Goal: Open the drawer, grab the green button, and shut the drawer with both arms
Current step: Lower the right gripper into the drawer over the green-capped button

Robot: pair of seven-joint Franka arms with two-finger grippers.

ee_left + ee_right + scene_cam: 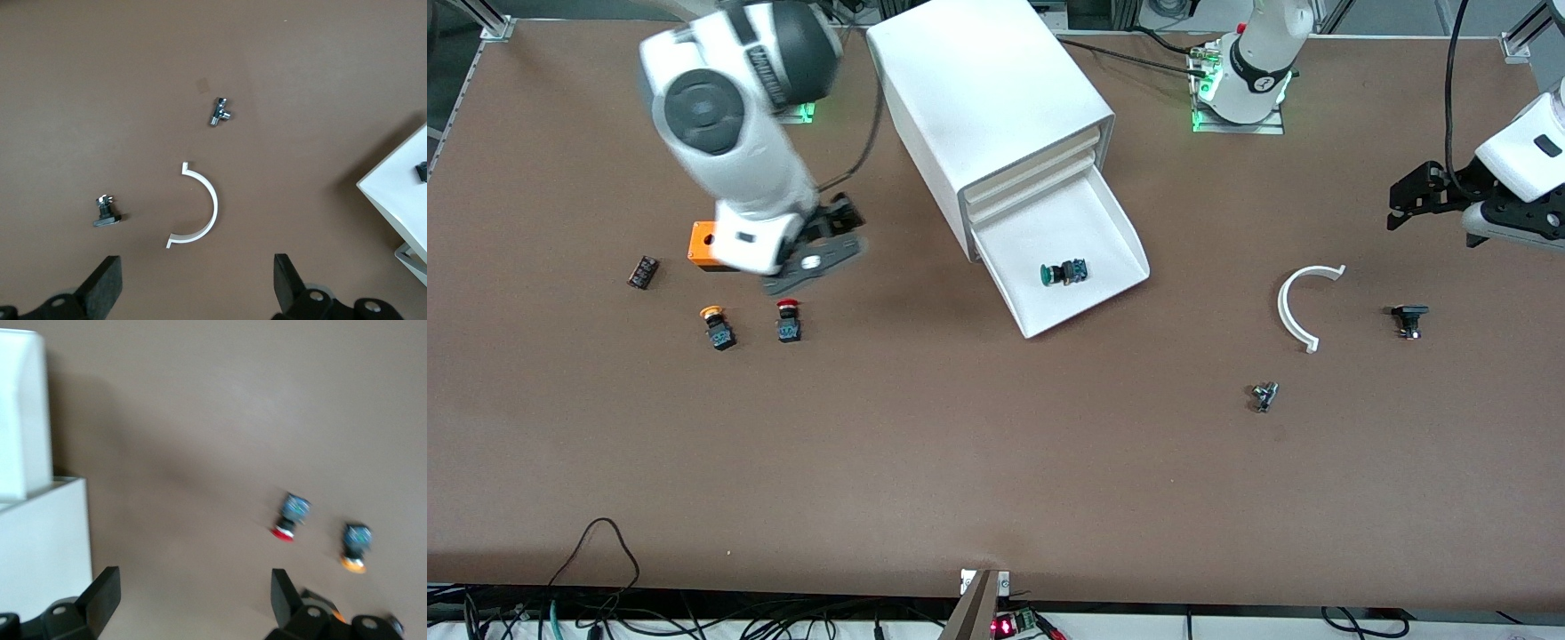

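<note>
The white cabinet stands at the middle of the table's robot side. Its lowest drawer is pulled out. The green-capped button lies on its side in the drawer. My right gripper is open and empty, over the table beside the cabinet toward the right arm's end. In the right wrist view my right gripper shows the cabinet and the drawer's wall at the edge. My left gripper is open and empty at the left arm's end; in its wrist view the drawer's corner shows.
An orange box, a small black part, a yellow-capped button and a red-capped button lie under the right arm. A white arc, a black piece and a metal fitting lie toward the left arm's end.
</note>
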